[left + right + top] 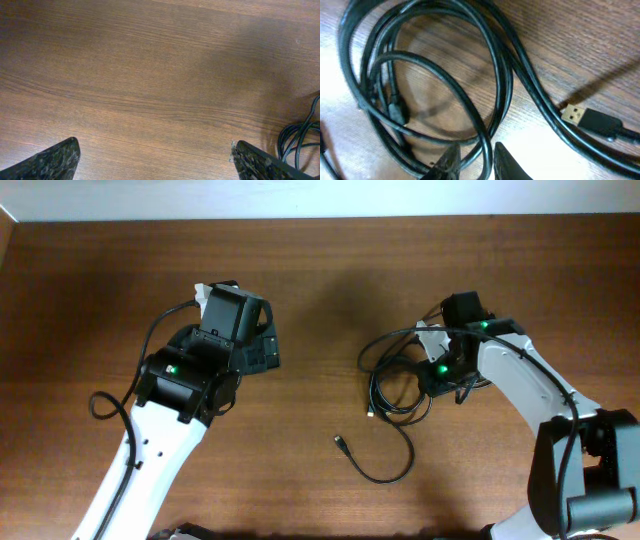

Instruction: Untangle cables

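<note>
cables [445,85] right under the right hand [475,162] (fingers nearly pressed together around one strand), left hand [155,160] spread, well apart

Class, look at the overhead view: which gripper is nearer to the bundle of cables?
Right. The right gripper sits directly over the cables, its fingertips straddling a strand. The left gripper hangs over bare table, well off to their side.

The left gripper [155,160] is held wide open; the right gripper [472,162] is seen nearly closed, fingertips close together
</note>
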### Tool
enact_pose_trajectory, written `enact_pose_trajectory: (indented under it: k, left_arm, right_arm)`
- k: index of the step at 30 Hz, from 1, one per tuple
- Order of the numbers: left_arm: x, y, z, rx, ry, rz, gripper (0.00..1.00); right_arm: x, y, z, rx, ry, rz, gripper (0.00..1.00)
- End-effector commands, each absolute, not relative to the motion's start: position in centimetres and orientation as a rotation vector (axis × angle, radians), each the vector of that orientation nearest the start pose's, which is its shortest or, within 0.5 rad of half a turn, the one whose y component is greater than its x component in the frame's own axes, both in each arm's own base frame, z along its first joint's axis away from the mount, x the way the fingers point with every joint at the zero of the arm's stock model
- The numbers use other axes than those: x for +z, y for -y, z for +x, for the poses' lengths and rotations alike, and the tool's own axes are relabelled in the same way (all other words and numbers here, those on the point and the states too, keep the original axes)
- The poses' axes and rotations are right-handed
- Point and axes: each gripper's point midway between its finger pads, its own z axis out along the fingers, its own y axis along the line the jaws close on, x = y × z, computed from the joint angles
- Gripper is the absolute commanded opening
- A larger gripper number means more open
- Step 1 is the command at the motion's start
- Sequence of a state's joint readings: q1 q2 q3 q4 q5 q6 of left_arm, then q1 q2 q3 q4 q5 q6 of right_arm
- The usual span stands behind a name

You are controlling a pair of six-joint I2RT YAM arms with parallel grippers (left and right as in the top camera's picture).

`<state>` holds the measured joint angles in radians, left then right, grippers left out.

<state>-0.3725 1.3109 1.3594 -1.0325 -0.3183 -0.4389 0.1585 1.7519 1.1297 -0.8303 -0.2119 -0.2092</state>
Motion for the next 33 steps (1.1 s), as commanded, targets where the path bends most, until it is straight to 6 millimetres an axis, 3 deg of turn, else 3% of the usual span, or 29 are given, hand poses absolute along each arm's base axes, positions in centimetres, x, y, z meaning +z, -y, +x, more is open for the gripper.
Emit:
enact_pose_trajectory:
  k: [1, 5, 10, 13, 14, 17, 19, 20, 21, 23, 26, 30, 33]
  left_arm:
    - [24.9, 6.6, 32.1, 0.055, -2.456, -0.231, 0.99]
    - [24.9, 6.6, 32.1, 0.054, -2.456, -0.232, 0.99]
    - [24.9, 6.6, 32.1, 0.055, -2.456, -0.231, 0.99]
    - [24.9, 6.6, 32.1, 0.054, -2.456, -0.232, 0.99]
    - [24.9, 6.6, 32.1, 0.055, -2.456, -0.231, 0.99]
    - [24.9, 6.6, 32.1, 0.055, -2.456, -0.231, 0.99]
    - [24.9, 6.6, 32.1, 0.054, -2.456, -0.232, 0.99]
    - [24.9, 6.6, 32.1, 0.055, -2.456, -0.231, 0.99]
    - [24.9, 6.6, 32.1, 0.055, -2.456, -0.231, 0.99]
    - [24.9, 6.6, 32.1, 0.055, -2.456, -0.231, 0.99]
    - [24.9, 6.6, 32.1, 0.055, -2.456, -0.231, 0.99]
    - [24.9, 6.6, 32.1, 0.055, -2.456, -0.231, 0.99]
    - [24.9, 6.6, 32.1, 0.054, -2.456, -0.232, 0.99]
  right_arm:
    - [2.3, -8.7, 30.6, 0.34, -2.984, -0.565, 0.21]
    - [2.2, -8.6, 30.7, 0.338, -2.981, -0.562, 0.11]
    - [3.1, -8.1, 31.0, 0.338, -2.985, -0.517, 0.1]
    - [7.4, -8.3, 32.7, 0.33, -2.934, -0.517, 0.1]
    - [9.8, -8.5, 33.6, 0.326, -2.896, -0.517, 0.1]
    - [13.9, -8.9, 34.7, 0.335, -2.841, -0.52, 0.09]
    - [17.7, -8.9, 35.3, 0.326, -2.807, -0.52, 0.09]
    - [18.3, -8.9, 35.4, 0.326, -2.8, -0.52, 0.09]
    - [18.1, -8.9, 35.2, 0.327, -2.81, -0.519, 0.09]
    - [16.9, -8.7, 34.6, 0.326, -2.855, -0.487, 0.26]
    - [13.5, -8.2, 33.4, 0.313, -2.927, -0.485, 0.37]
    - [7.1, -8.8, 30.7, 0.402, -2.987, -0.485, 0.39]
    - [4.8, -9.5, 29.2, 0.493, -2.997, -0.483, 0.38]
